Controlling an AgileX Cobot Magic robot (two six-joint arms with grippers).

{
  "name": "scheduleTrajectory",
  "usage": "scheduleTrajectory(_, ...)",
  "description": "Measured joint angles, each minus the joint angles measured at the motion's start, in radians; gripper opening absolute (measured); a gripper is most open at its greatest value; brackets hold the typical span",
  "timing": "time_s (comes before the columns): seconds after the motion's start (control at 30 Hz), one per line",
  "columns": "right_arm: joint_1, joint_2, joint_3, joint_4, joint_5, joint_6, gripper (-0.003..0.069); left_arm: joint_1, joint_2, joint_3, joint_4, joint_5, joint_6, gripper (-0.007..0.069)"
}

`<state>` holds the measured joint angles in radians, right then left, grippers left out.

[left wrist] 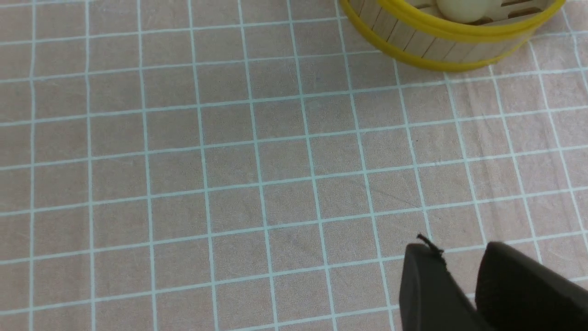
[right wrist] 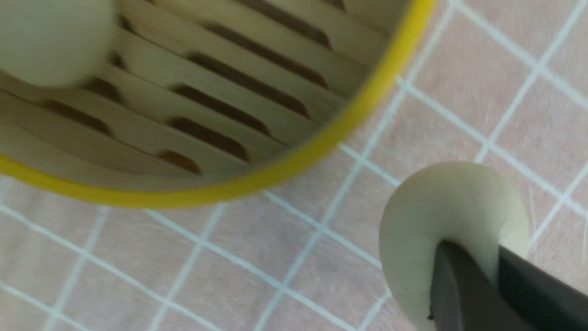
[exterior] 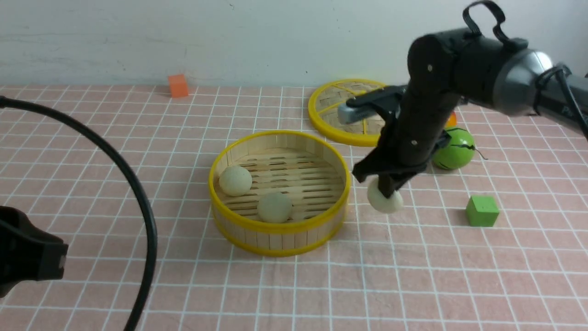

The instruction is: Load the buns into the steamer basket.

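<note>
Steamer basket holds a left bun and a front bun; right gripper clamps a third bun beside its right wall. Left gripper stands slightly apart, empty.

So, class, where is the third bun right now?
In the front view, the third bun is right of centre, pinched by the right gripper, just outside the steamer basket's right wall, left of the green cube.

No readable text, label or number shows anywhere, though the right wrist view is blurred.
</note>
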<state>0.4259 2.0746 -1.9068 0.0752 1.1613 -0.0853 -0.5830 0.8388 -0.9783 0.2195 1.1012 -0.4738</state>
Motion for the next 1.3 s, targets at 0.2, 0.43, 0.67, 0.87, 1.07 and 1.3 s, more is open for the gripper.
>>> scheduleTrajectory(0.2, 0.093, 0.024, -0.166, 0.018, -0.013, 0.0, 0.0015, 0.0, 0.0, 0.0, 0.009, 0.0, 0.002, 0.0165)
scheduleTrajectory(0.43, 0.113, 0.162, -0.193, 0.019, -0.176, 0.009, 0.0018, 0.0, 0.0, 0.0, 0.046, 0.0, 0.008, 0.0165)
scheduleTrajectory(0.67, 0.113, 0.247, -0.193, -0.007, -0.273, 0.049, 0.0081, 0.0, -0.016, 0.0, 0.069, 0.026, 0.031, 0.0174)
scheduleTrajectory(0.87, 0.113, 0.247, -0.193, -0.007, -0.281, 0.05, 0.0289, 0.0, -0.118, 0.006, 0.069, 0.04, 0.034, 0.018)
scheduleTrajectory(1.07, 0.113, 0.176, -0.234, -0.007, -0.161, 0.052, 0.0459, 0.0, -0.343, 0.1, 0.07, 0.055, 0.032, 0.0185)
scheduleTrajectory(1.3, 0.113, -0.048, -0.272, -0.007, -0.002, 0.048, 0.0407, 0.0, -0.623, 0.283, 0.054, 0.039, -0.038, 0.0196)
